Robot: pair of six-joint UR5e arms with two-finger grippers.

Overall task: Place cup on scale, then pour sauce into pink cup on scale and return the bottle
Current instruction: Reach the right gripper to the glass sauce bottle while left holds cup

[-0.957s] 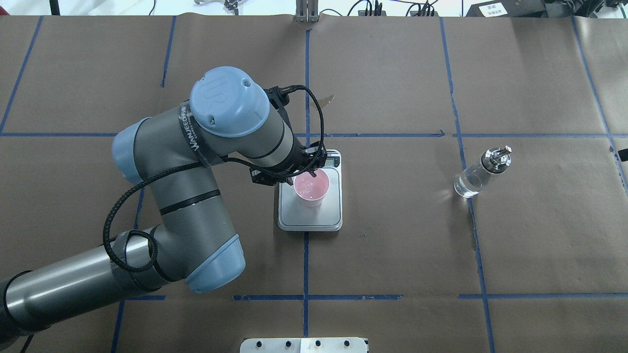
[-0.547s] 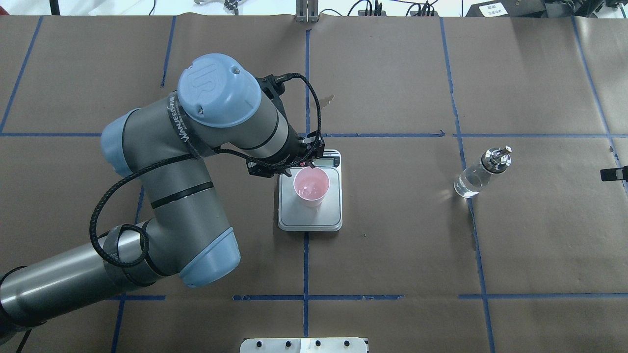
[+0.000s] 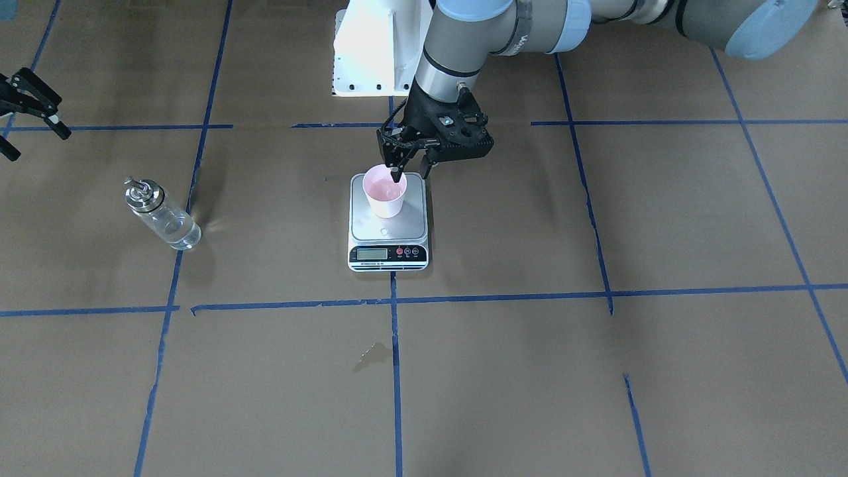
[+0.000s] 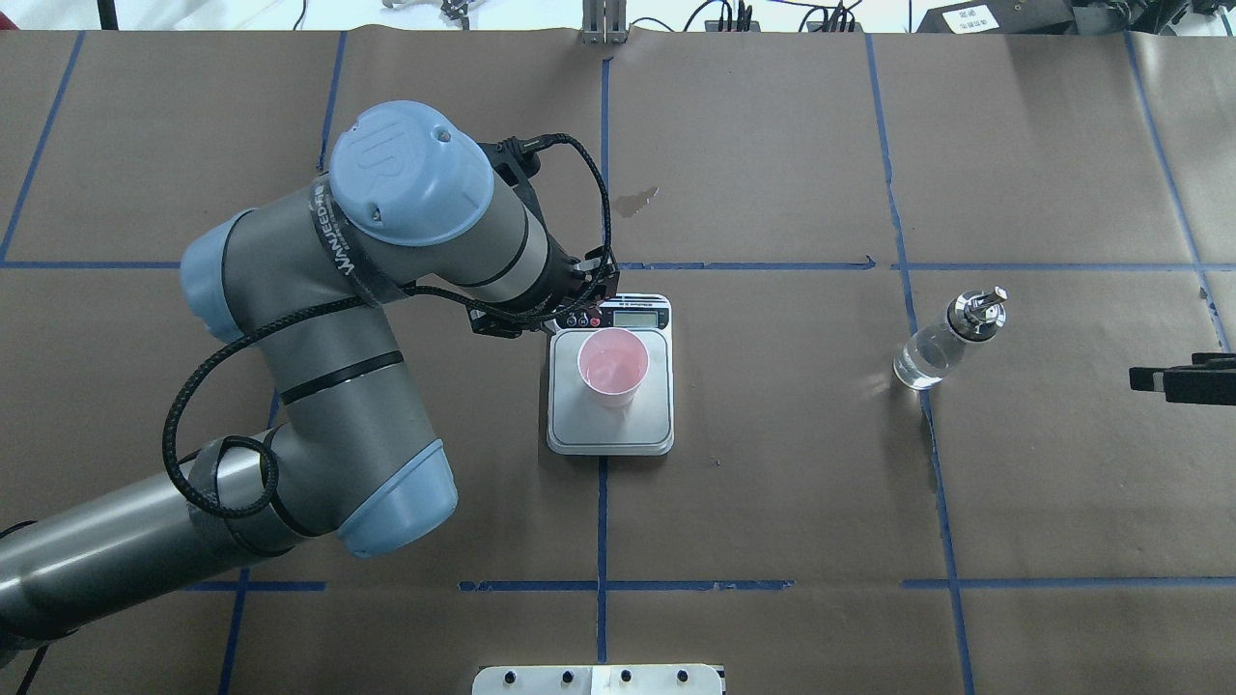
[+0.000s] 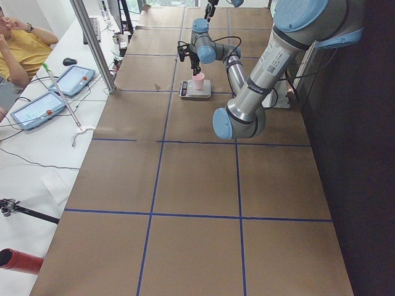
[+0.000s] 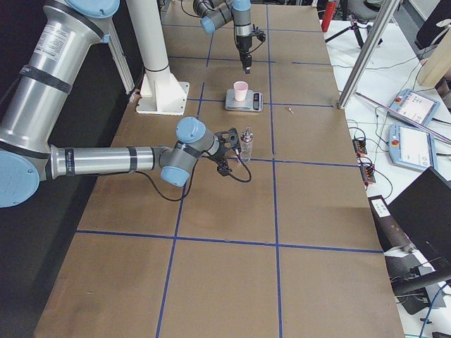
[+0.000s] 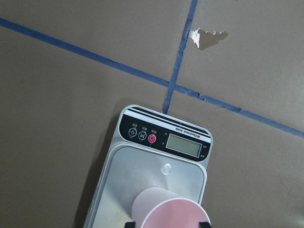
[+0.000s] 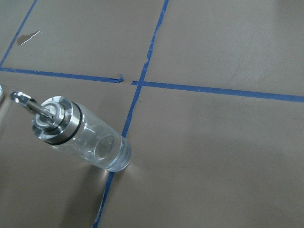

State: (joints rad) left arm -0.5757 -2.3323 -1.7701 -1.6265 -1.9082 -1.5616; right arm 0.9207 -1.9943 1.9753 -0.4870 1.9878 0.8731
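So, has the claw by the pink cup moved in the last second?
Yes. The left claw has shifted slightly, but is still by the cup.

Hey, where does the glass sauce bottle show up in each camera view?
Front-facing: bottle left of centre.
Overhead: bottle at right, on blue tape.
Exterior left: cannot make it out.
Exterior right: bottle at centre, nearer than the scale.
Left wrist: not in it.
Right wrist: bottle lower left.
Landmark: the scale bearing the pink cup.
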